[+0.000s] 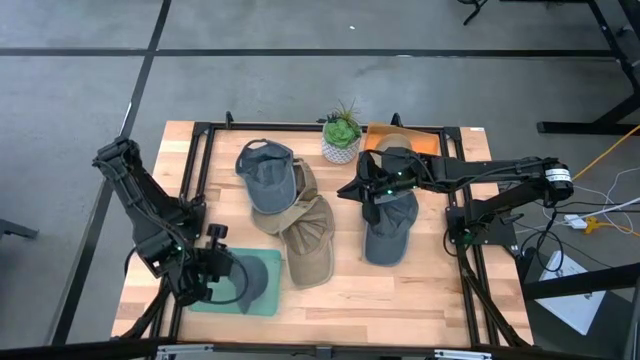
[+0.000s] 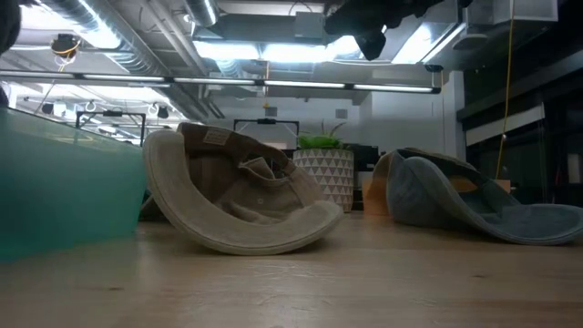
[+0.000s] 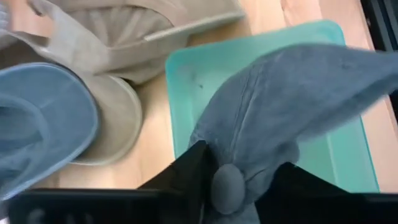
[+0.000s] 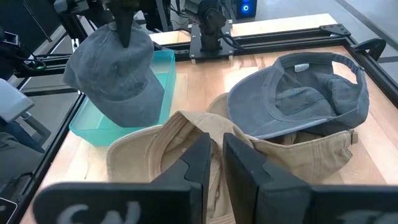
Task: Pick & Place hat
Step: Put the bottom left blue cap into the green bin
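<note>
I am holding the left gripper (image 1: 222, 268) over the teal bin (image 1: 265, 300), with a grey hat (image 4: 115, 74) hanging from it above the bin; the left wrist view shows the fingers at the hat's top button, but I cannot tell whether they are pinching it or letting go; so I am judging this hat as at the point of release, not yet lying in the bin.

Just right of the bin, the tan hats (image 1: 308, 232) are lying in a heap, untouched; beyond them from the bin, a blue-grey hat (image 1: 268, 172) is resting upside down on the heap; further right of the bin, past the plant (image 1: 341, 135), a dark grey hat (image 1: 392, 225) is lying flat under the right gripper (image 1: 368, 195), which is hovering with its fingers close together, a thin gap between them, and nothing in them; so several hats are waiting, as I read it.

The right wrist view is giving me the hanging hat clear of the bin floor, which the high view is hiding under the arm; the left wrist view is showing the bare teal floor beneath the hat; the low view is showing a tan hat rocked on its crown, tilted, and the plant's patterned pot behind it.
</note>
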You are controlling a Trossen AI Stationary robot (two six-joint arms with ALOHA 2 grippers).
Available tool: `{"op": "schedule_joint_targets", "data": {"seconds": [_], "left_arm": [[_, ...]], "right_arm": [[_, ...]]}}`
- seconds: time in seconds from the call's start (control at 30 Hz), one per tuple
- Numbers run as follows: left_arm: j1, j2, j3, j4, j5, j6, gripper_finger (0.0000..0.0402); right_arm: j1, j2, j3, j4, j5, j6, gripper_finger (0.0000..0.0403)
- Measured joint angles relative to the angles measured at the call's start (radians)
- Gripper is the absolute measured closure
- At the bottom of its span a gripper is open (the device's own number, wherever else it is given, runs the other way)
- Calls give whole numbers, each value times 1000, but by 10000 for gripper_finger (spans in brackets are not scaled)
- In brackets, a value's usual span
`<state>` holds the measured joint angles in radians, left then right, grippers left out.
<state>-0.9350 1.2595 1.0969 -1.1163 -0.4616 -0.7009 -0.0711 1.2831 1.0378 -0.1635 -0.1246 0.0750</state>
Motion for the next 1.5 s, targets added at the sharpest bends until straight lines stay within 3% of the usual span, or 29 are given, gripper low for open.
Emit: {"op": "schedule_joint_targets", "data": {"seconds": [0.3, 0.53, 0.67, 1.0, 1.07, 1.23, 1.5], "left_arm": [[21, 0, 87, -8, 135, 111, 218], [21, -2, 180, -8, 244, 98, 204], [21, -2, 190, -8, 241, 96, 207], [22, -2, 190, 18, 101, 91, 239], [30, -2, 190, 59, 137, 100, 248], [48, 1, 190, 146, 384, 175, 275], [31, 65, 190, 171, 457, 391, 385]], "right_arm": [[0, 0, 0, -45, 0, 3, 359], [0, 0, 0, -45, -8, 26, 359], [1, 0, 0, -45, -9, 26, 359], [1, 0, 0, -52, -10, 24, 359], [0, 0, 0, -52, -10, 24, 359], [0, 0, 0, -52, -10, 23, 359], [0, 0, 0, -51, -9, 47, 359]]}}
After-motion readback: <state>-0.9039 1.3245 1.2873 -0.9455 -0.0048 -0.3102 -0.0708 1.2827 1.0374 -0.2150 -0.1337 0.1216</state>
